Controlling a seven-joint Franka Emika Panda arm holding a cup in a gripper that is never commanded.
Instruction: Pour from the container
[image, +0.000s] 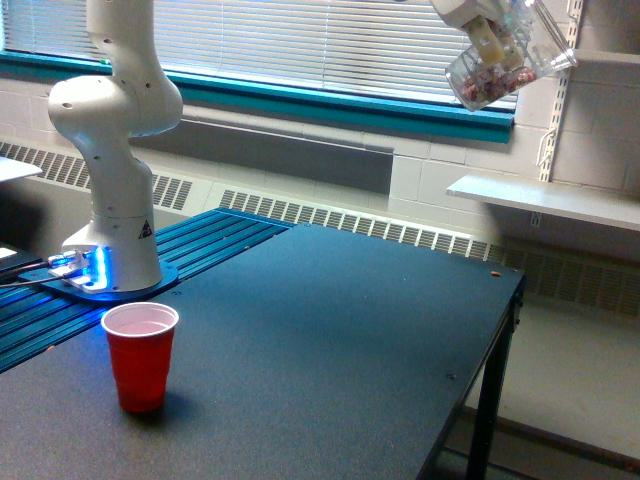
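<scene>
exterior view: the gripper (492, 32) grasps the clear container (500, 68) high at the upper right, tilted, its long axis slanting down toward the view's left, small reddish pieces gathered at its lower end. the red cup (140, 355) stands upright on the dark table (340, 340), far below and well toward the view's left, nowhere near under the container.
</scene>
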